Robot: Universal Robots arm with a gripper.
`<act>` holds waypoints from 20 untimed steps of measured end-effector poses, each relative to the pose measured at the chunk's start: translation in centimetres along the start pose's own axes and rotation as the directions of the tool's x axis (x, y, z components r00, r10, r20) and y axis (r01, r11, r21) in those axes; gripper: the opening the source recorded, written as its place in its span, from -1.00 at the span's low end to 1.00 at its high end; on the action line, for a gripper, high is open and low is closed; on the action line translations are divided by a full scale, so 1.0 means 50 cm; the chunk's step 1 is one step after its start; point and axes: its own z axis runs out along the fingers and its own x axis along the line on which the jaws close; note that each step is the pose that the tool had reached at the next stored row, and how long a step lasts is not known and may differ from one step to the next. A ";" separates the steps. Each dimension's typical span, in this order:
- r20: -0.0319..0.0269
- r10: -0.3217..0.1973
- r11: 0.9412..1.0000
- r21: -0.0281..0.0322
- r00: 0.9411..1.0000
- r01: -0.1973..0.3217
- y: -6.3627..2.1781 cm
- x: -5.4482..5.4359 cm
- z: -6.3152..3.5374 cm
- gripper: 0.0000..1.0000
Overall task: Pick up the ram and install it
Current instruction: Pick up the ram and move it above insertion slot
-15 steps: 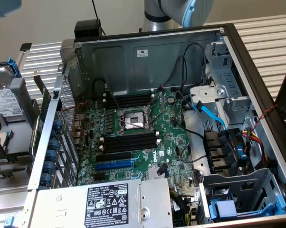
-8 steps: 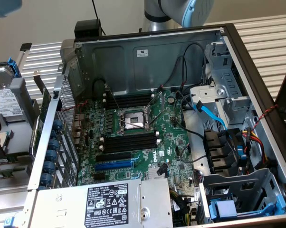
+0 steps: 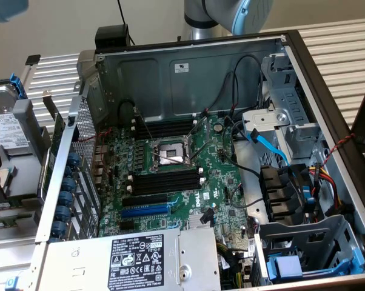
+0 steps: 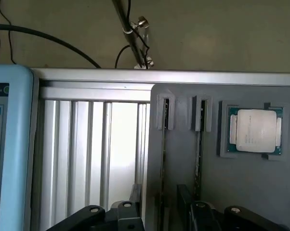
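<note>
In the wrist view a grey holder plate (image 4: 183, 168) carries two thin ram sticks standing on edge, one (image 4: 164, 154) nearer the plate's border and one (image 4: 199, 154) beside it. My gripper (image 4: 159, 209) hangs over the first stick, open, with black fingers (image 4: 186, 204) and linkages either side of it and nothing held. In the exterior view the open computer case shows the green motherboard (image 3: 219, 182) with long black memory slots (image 3: 164, 182) lying empty beside the processor socket (image 3: 170, 151).
A processor chip (image 4: 256, 130) sits in a recess of the holder plate. A light blue pendant (image 4: 10, 144) stands beside ribbed aluminium table (image 4: 87, 154). In the case are a blue expansion slot (image 3: 145, 211), a power supply (image 3: 134, 260), cables (image 3: 273, 145) and drive cages (image 3: 304, 242).
</note>
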 end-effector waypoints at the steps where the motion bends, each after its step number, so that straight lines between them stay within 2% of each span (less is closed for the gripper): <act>1: -0.001 0.000 1.000 0.000 1.000 0.000 0.000 0.000 0.000 -0.15; 10: -0.012 0.000 1.000 0.000 1.000 0.000 0.000 -0.001 0.000 -0.15; 12: -0.018 0.000 1.000 -0.001 1.000 0.000 0.000 -0.003 0.000 -0.15; 14: -0.028 0.000 1.000 0.000 1.000 0.000 0.000 -0.006 0.000 -0.15; 16: -0.035 0.001 1.000 -0.001 0.999 -0.001 0.000 -0.008 0.000 -0.15; 18: -0.039 0.001 1.000 -0.001 0.999 -0.001 0.000 -0.008 0.000 -0.15; 20: -0.039 0.000 1.000 -0.001 0.999 0.000 0.000 -0.008 0.000 -0.15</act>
